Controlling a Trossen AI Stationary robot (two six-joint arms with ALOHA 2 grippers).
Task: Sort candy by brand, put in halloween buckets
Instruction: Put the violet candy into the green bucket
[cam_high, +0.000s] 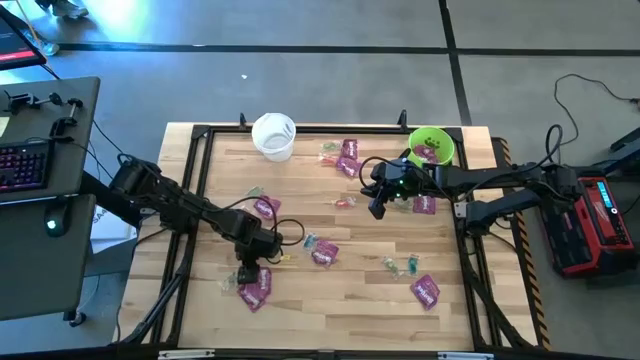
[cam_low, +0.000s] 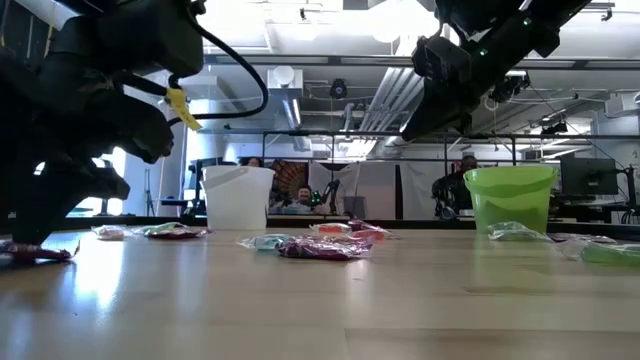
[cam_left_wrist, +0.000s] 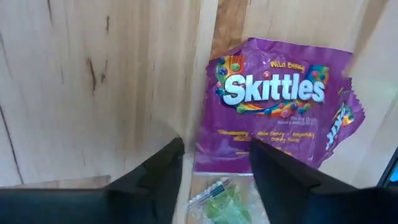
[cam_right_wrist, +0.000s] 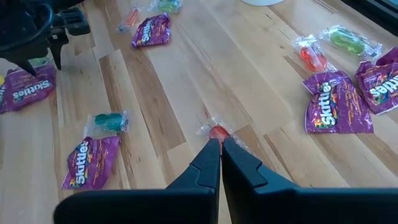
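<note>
Surface: light wooden table (cam_high: 340, 300) with a black frame along its edges. White bucket (cam_high: 273, 135) stands at the far edge; all positions below are relative to it. Lime green bucket (cam_high: 431, 146) stands along the same far edge, well to its right. Purple Skittles packets (cam_high: 350, 150) lie scattered between the two and toward the near side; one (cam_high: 425, 291) lies far off at the near right. Small clear-wrapped candies (cam_high: 343, 203), red and green, lie among the packets.

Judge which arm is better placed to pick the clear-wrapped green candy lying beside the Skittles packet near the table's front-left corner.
Left. Its end effector is open directly over that green candy, beside the Skittles packet. The right end effector is shut, far across the table near the lime bucket.
</note>
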